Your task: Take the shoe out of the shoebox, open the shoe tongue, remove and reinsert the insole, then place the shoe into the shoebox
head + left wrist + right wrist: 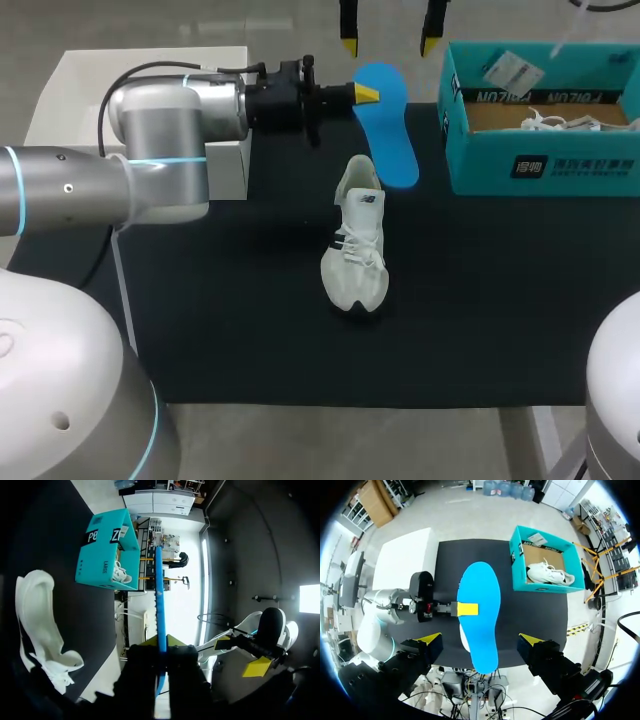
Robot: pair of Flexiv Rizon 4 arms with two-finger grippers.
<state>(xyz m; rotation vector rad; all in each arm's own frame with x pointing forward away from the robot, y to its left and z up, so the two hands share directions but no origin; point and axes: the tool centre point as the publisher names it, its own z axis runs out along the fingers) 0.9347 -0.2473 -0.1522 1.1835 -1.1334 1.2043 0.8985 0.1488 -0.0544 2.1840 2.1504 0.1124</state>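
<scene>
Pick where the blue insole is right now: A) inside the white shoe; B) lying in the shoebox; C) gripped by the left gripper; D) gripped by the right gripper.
C: the left gripper pinches the blue insole from both sides, while the white shoe lies apart on the mat.

Built of silver-grey cylindrical links (150,150) ringed in thin blue, white domed bases (60,400), a black wrist block (280,95) trailing a cable (160,66), black fingers (366,94) tipped bright yellow.
</scene>
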